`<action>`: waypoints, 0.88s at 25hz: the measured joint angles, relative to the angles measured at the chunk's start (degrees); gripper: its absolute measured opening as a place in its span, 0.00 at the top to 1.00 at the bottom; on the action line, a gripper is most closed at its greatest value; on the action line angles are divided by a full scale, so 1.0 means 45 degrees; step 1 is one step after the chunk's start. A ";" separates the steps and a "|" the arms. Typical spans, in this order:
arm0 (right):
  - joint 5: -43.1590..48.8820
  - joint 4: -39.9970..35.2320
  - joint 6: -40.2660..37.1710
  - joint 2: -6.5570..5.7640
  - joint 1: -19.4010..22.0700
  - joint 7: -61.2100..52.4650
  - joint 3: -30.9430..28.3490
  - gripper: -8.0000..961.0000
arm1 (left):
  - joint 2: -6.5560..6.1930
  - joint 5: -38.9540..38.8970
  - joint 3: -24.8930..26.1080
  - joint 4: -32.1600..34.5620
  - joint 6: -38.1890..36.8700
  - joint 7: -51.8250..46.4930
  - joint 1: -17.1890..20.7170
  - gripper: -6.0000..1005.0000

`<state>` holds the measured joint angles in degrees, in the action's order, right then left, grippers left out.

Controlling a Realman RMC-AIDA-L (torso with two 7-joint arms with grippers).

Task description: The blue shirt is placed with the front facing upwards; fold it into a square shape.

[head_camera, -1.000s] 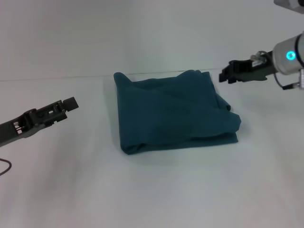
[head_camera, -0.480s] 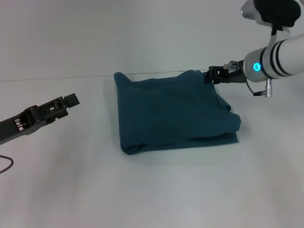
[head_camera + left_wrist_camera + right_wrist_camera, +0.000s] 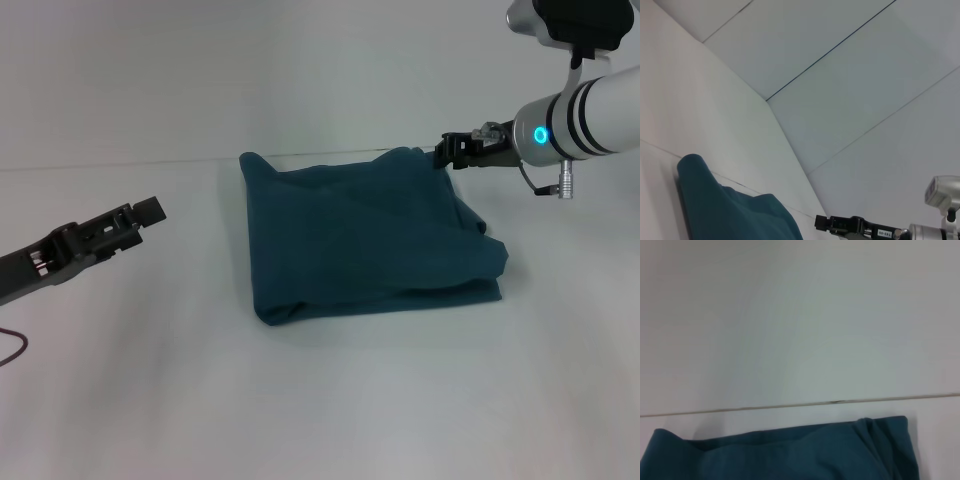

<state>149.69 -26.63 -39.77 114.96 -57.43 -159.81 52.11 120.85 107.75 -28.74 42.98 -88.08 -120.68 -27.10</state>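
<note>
The blue shirt (image 3: 360,240) lies on the white table (image 3: 330,400) as a roughly square folded bundle, with a bulging fold along its right side and no lettering showing. My right gripper (image 3: 447,153) hovers at the bundle's far right corner. In the left wrist view the right gripper (image 3: 821,222) stands a little apart from the blue shirt (image 3: 725,215). My left gripper (image 3: 150,212) hangs above the table well to the left of the bundle, holding nothing. The right wrist view shows only the far edge of the blue shirt (image 3: 790,455).
A white wall (image 3: 300,70) rises farther back, beyond a seam in the white surface close to the bundle's far side. A dark cable loop (image 3: 12,348) lies at the left border. White tabletop surrounds the bundle in front and on the left.
From a second ago, my right arm swung in from the right to the bundle's far right corner, then held nearly still there. The left arm and the shirt stayed put.
</note>
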 joint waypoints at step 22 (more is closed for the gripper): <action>-0.0010 0.1990 0.2281 -0.0116 -0.0217 -0.0526 -0.0029 0.71 | 0.0188 0.0001 -0.0090 -0.0064 0.0477 0.0150 -0.0116 0.07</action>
<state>149.64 -17.68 -29.51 114.44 -58.41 -162.18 51.98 121.69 107.75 -29.15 42.69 -85.94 -120.00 -27.62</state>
